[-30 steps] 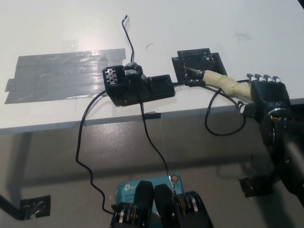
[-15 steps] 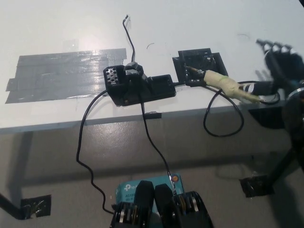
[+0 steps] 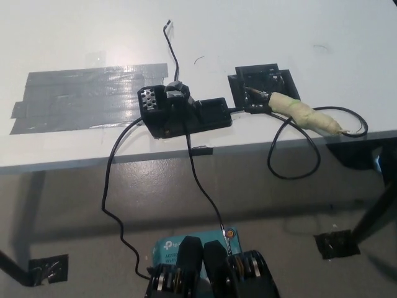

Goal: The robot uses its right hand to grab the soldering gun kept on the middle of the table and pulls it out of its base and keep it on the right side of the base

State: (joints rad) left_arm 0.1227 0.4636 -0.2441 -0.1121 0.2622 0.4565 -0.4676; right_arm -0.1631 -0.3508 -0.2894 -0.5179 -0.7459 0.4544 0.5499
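Head view shows no hand; soldering gun [image 3: 304,113] lies untouched.

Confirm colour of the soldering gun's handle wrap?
Pale yellowish-cream tape on the soldering gun; head view, the only one, shows it.

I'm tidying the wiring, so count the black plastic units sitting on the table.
1: the base at the table's middle by the grey tape, with a square of black tape to its right under the soldering gun.

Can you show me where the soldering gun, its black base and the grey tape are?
soldering gun [image 3: 302,113], head view, on its taped handle.
black base [image 3: 185,113], head view, on its top.
grey tape [image 3: 84,96], head view, mid patch.
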